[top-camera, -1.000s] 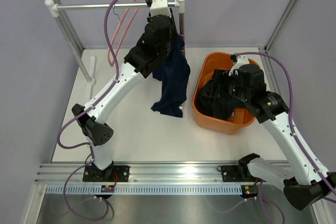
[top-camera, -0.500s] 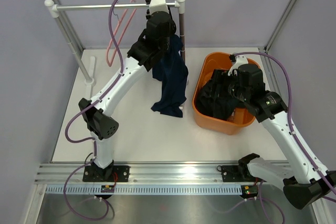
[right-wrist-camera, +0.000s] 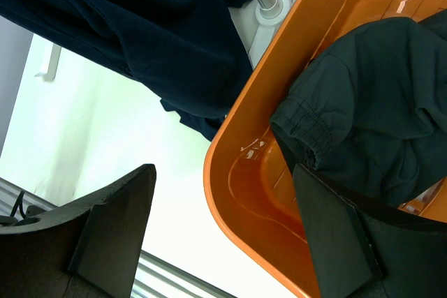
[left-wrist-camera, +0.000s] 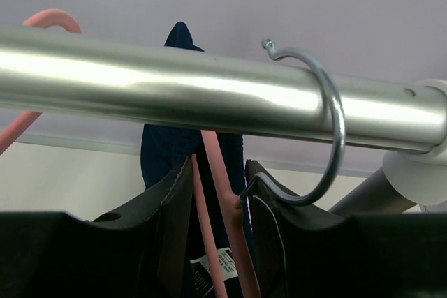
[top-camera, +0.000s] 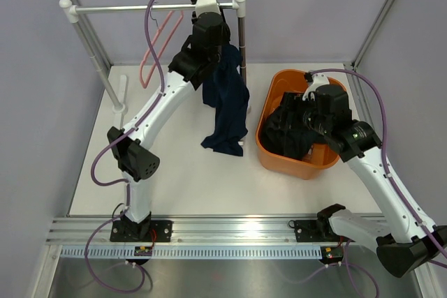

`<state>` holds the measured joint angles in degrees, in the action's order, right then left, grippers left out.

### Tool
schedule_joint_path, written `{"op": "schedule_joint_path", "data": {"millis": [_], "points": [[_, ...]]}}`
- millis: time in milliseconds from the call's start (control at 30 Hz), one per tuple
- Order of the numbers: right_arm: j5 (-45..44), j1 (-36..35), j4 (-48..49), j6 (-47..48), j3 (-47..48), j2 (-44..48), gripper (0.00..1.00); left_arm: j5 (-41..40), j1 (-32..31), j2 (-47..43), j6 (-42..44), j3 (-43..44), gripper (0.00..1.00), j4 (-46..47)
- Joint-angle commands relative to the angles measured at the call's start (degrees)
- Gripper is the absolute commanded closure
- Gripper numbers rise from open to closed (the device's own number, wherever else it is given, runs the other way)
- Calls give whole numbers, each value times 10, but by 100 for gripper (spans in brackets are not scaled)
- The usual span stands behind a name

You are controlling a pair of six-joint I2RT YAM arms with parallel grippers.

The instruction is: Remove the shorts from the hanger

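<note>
The worktop (top-camera: 181,172) is a plain white surface, boxed in by pale lilac-grey walls (top-camera: 314,5) with aluminium frame posts (top-camera: 380,19) in the corners and a slotted metal track (top-camera: 230,228) along the near edge, where both arm bases are bolted. At the back stands a clothes rail (top-camera: 133,9), a shiny steel bar between white end caps. An empty pink hanger (top-camera: 157,47) dangles from it towards the left. The hanging shorts (top-camera: 229,102), dark navy, droop from the right end of the rail, and their lower hem reaches down to the white surface. The left arm reaches up to that spot. In the left wrist view the left pincer (left-wrist-camera: 218,172) sits just under the bar with its jaws partly apart. Between them are two pink hanger strands (left-wrist-camera: 227,242), a fold of navy cloth with a label, and the foot of a steel hook (left-wrist-camera: 335,123) looped over the bar. I cannot tell whether the jaws press on any of these. To the right stands an orange basket (top-camera: 293,167) with the crumpled shorts (top-camera: 290,130) lying inside it. The right pincer (right-wrist-camera: 223,172) hovers over the basket's near rim with its jaws wide apart, gripping nothing.
</note>
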<state>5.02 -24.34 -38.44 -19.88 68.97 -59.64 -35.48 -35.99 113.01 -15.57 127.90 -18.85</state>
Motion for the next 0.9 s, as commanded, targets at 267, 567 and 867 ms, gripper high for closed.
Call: {"op": "schedule_joint_path", "data": {"millis": [267, 567, 867], "points": [[-4, -6, 18, 5, 1, -4, 12, 47, 19, 11, -18, 32, 85, -2], [-4, -6, 20, 5, -2, -5, 12, 60, 28, -17, 5, 31, 100, -24], [-6, -5, 27, 4, 0, -9, 12, 117, 42, -86, 51, 37, 100, -54]]}}
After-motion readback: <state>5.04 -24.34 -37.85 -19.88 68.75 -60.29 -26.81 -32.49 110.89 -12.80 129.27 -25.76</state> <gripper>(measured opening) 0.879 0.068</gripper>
